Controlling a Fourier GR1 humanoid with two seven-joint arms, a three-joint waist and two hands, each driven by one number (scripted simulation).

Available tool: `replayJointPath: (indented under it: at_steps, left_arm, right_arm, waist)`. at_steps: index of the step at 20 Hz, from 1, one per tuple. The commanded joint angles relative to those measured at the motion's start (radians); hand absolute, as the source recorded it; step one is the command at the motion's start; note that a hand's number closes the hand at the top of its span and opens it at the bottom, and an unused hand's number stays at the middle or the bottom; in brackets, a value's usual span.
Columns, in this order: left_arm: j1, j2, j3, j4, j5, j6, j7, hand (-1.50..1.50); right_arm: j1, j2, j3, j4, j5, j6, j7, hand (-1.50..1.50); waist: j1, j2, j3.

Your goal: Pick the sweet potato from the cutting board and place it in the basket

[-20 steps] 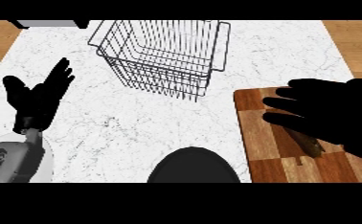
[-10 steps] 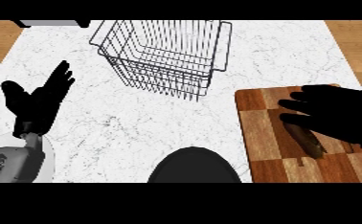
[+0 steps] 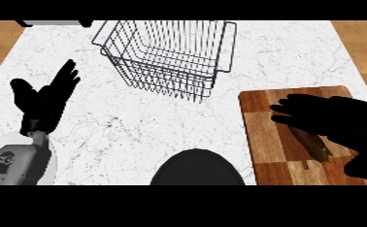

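Field notes, counter stn.

Rt black hand [image 3: 331,121] lay over the brown chequered wooden cutting board [image 3: 269,138], at the counter's rt side. Under it, the dark brown, elongated sweet potato [image 3: 313,144] lay on the board, its lower end poking out below the palm; upper end hidden by the hand. Fingers pointed left, slightly spread, not visibly curled round the veg. Touching or just above: couldn't tell. Judged: hand positioned over the potato to close on it; pick not yet made.

Lt black hand [image 3: 49,95] showed at the view's left edge, fingers straight & up, thumb apart, holding nothing. Resting, prob. parked out of the way since the rt arm is nearer the board.

Silver wire basket [image 3: 172,58] stood on the white marbled counter top [image 3: 143,124], up & left of the board, well apart from it, open side up. Nothing seen inside. Its placement meant the rt hand would need to lift the potato clear of the near rim before lowering in.

Dark rounded shape [image 3: 197,168] at lower centre: identity unclear.

Risk, my guess: the potato is long & tapered, could roll on the board if nudged before the fingers close.
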Motion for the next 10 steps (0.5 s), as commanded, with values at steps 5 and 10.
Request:
replayJointPath:
  at_steps: [5, 10]
  left_arm:
    - [0.024, 0.013, 0.046, -0.050, 0.008, -0.043, 0.053, 0.00]
    - [-0.008, -0.018, 0.053, 0.066, -0.037, -0.049, -0.040, 0.00]
  right_arm:
    - [0.023, 0.120, 0.088, 0.237, 0.228, -0.177, -0.149, -1.50]
    - [0.034, 0.099, 0.112, 0.340, 0.346, -0.227, -0.192, -1.50]
  waist:
    - [0.000, -0.004, -0.001]
    - [-0.009, -0.002, -0.002]
